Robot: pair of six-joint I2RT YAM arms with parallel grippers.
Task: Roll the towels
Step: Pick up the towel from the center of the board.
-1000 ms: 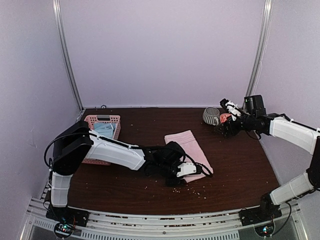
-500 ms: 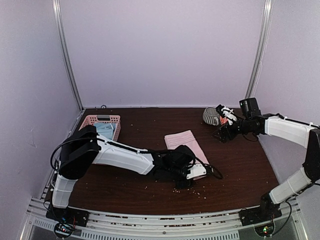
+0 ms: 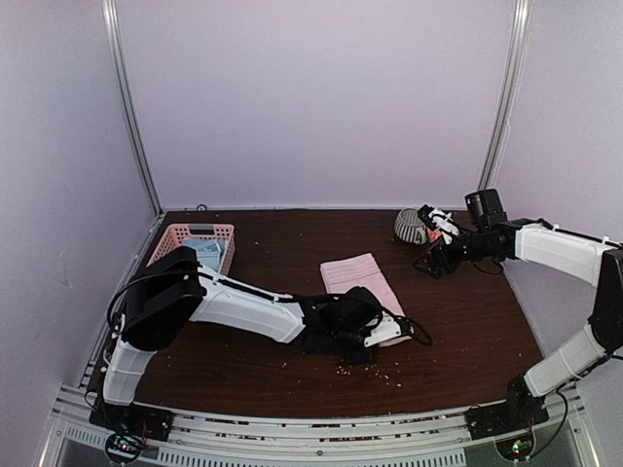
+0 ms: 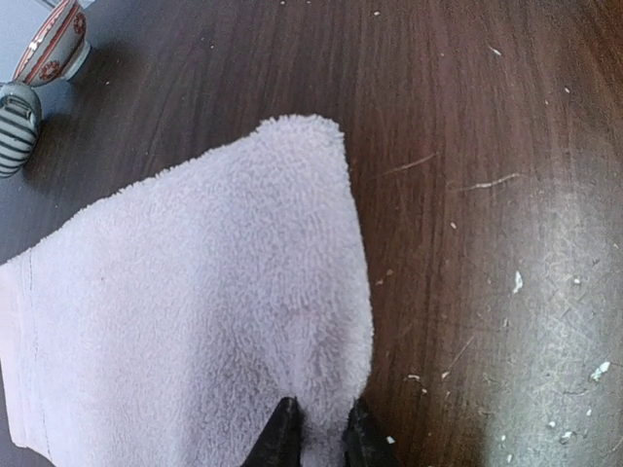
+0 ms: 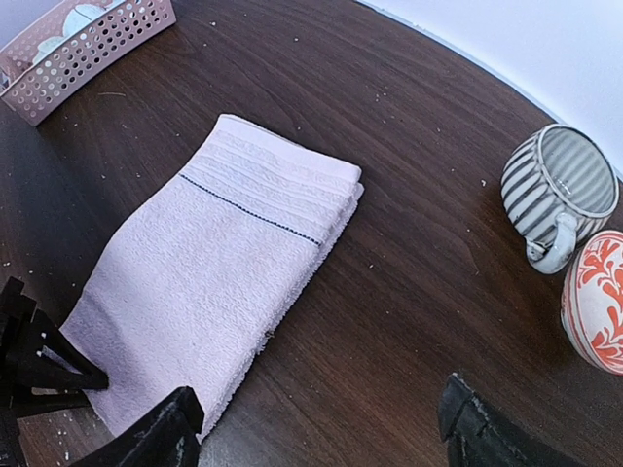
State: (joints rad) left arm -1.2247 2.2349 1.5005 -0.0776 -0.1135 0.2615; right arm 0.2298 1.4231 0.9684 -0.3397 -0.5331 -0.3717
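Left wrist view: left claw (image 4: 315,434) low, pinching the pink towel (image 4: 195,292).

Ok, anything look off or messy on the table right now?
Pale crumbs are scattered on the table around the near end of the pink towel, where the left gripper pinches its edge. The towel lies askew to the table edge. Nothing looks damaged.
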